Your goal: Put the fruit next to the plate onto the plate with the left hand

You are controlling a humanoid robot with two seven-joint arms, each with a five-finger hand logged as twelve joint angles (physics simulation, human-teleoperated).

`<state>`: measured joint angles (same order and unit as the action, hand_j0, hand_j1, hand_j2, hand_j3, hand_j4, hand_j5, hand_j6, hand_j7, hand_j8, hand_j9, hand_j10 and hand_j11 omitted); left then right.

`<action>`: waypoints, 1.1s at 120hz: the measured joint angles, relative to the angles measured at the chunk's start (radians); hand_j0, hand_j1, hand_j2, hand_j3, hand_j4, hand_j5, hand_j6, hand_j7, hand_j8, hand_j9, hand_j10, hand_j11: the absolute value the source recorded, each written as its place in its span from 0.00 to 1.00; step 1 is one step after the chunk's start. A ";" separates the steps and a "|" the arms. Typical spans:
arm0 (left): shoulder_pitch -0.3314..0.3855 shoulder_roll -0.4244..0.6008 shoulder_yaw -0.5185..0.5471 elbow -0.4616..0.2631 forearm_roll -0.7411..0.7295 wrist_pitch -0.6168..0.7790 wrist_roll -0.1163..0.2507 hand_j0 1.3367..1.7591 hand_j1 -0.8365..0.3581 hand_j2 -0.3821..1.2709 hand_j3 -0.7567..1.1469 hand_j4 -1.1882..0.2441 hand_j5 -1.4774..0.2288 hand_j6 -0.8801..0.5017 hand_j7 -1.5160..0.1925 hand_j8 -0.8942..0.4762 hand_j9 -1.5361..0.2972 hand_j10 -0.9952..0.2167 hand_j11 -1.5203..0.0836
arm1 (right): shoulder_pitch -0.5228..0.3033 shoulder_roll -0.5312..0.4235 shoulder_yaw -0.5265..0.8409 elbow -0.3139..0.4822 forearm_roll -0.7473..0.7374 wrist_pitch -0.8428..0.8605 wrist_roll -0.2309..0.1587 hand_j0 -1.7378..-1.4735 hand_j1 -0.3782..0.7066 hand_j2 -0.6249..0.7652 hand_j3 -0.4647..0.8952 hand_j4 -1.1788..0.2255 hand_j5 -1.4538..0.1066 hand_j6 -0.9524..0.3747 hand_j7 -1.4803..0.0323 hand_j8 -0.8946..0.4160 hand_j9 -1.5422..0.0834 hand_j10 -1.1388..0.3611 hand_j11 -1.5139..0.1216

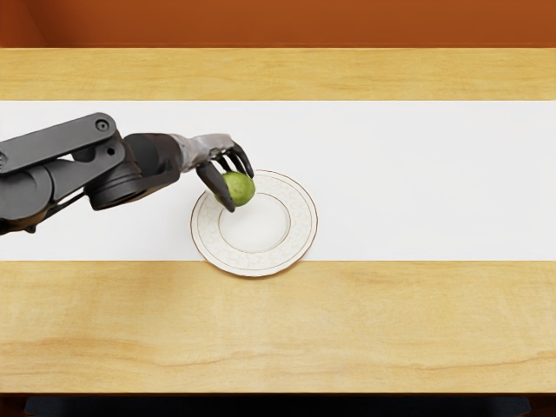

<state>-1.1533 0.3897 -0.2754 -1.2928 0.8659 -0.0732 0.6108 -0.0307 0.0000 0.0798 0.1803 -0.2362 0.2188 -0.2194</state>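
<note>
**Holding the fruit at the plate's rim**

The left hand reaches in from the left, its fingers curled over the green fruit and the thumb beneath, clasping it. The fruit lies over the upper-left rim of the plate, on the hand's plate-facing side, likely so that letting go leaves it inside. Whether it already rests on the plate cannot be told.

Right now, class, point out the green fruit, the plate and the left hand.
green fruit (241,188), head view, its exposed top.
plate (300,228), head view, bare right rim.
left hand (211,155), head view, its back.
</note>
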 joint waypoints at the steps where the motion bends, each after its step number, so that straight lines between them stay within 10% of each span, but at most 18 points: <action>1: 0.000 0.000 0.001 0.000 0.000 0.000 0.000 0.76 0.47 0.44 0.40 0.43 0.39 0.39 0.43 0.39 0.42 0.37 0.46 | 0.000 0.000 0.000 0.000 0.000 0.000 0.000 0.30 0.05 0.45 0.34 0.82 0.91 0.70 0.96 0.67 0.93 0.75 0.91; 36: -0.035 -0.013 -0.005 0.000 -0.017 -0.036 0.000 0.76 0.77 0.31 0.40 0.66 0.67 0.52 0.70 0.53 0.66 0.63 0.75 | 0.000 0.000 0.000 0.000 0.000 -0.001 0.000 0.30 0.05 0.45 0.34 0.82 0.91 0.70 0.96 0.67 0.93 0.75 0.91; 82: -0.014 0.217 -0.285 0.003 -0.569 -0.485 0.000 0.76 0.95 0.24 0.40 0.79 0.83 0.61 0.85 0.62 0.80 0.78 0.91 | 0.000 0.000 0.000 -0.001 0.000 -0.001 0.000 0.30 0.05 0.45 0.34 0.82 0.91 0.70 0.96 0.67 0.93 0.74 0.91; 107: 0.192 0.224 -0.408 0.004 -0.708 -0.531 0.000 0.76 0.96 0.24 0.40 0.81 0.84 0.62 0.86 0.63 0.82 0.80 0.92 | 0.000 0.000 0.000 -0.001 0.000 0.000 0.000 0.30 0.05 0.45 0.34 0.82 0.91 0.70 0.96 0.67 0.93 0.74 0.91; 132: 0.238 0.307 -0.484 0.005 -0.805 -0.537 0.000 0.76 0.97 0.23 0.40 0.81 0.85 0.62 0.87 0.64 0.82 0.80 0.93 | 0.000 0.000 0.000 0.000 0.000 -0.001 0.000 0.30 0.05 0.45 0.34 0.82 0.91 0.70 0.96 0.67 0.93 0.74 0.91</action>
<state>-0.9150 0.6965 -0.7599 -1.2880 0.0608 -0.6102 0.6109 -0.0307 0.0000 0.0798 0.1799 -0.2362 0.2181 -0.2194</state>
